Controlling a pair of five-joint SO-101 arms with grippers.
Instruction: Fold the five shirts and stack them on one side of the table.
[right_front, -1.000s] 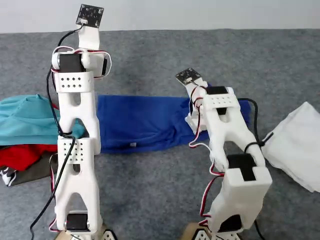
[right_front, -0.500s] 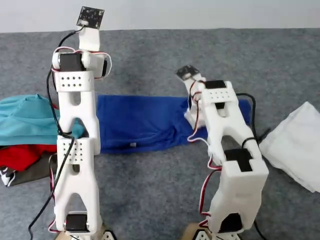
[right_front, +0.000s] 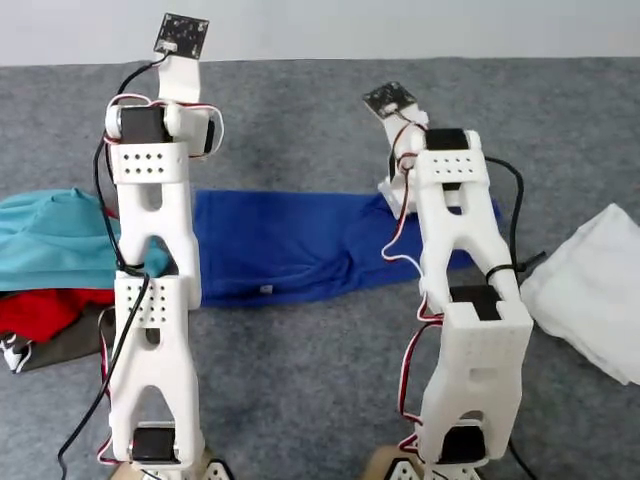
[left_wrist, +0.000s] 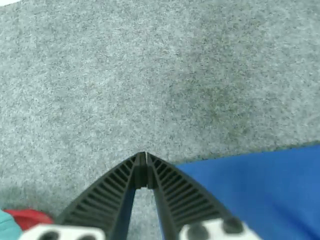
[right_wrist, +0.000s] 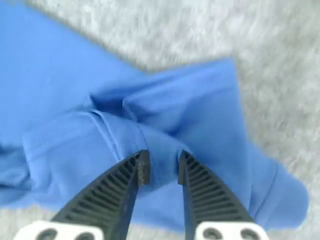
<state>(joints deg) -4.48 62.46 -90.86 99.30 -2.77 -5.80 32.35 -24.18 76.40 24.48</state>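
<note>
We're watching the blue shirt (right_front: 290, 245) lying stretched across the middle of the surface (right_front: 300, 110). The right tool (right_wrist: 160, 167) is hanging over a rumpled ridge at the shirt's end nearest the right edge, jaws parted a little with nothing between them. The left tool (left_wrist: 145, 159) is pinched closed on nothing, over bare surface just beside the shirt's far edge. The white shirt (right_front: 590, 290) is waiting at the right edge. For a clean fold, we're thinking the right tool should drop straight onto that ridge, pinch both layers, and carry them low so nothing bunches.
</note>
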